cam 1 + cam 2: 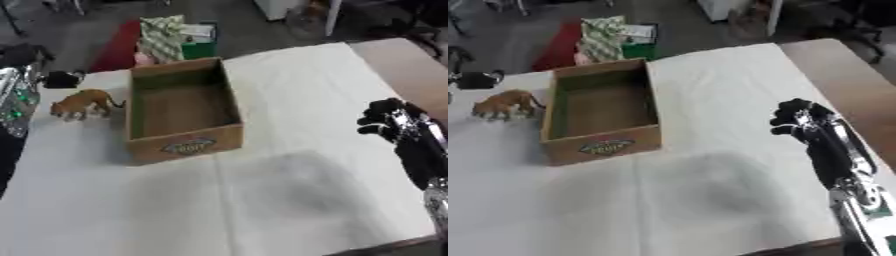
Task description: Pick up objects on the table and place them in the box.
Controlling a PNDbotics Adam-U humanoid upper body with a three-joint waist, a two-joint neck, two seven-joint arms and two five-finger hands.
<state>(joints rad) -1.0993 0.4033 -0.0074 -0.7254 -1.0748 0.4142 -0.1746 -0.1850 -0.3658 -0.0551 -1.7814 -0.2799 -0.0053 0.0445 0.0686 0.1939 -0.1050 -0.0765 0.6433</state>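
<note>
An open cardboard box [182,145] with a label on its near wall stands on the white table, left of centre; only its bare brown floor shows inside. A small orange toy animal [80,104] stands on its legs just left of the box. My right hand [800,120] hovers over the table's right side, well away from the box, its black fingers curled with nothing in them. My left arm's silver forearm [16,102] enters at the left edge. A black shape [61,78] behind the toy may be its hand; I cannot make it out.
The white cloth [289,190] stretches wide in front of and right of the box. A bare brown tabletop [411,75] adjoins on the right. Beyond the far edge lie a red thing [118,45], a green-patterned bag [162,37] and a green box.
</note>
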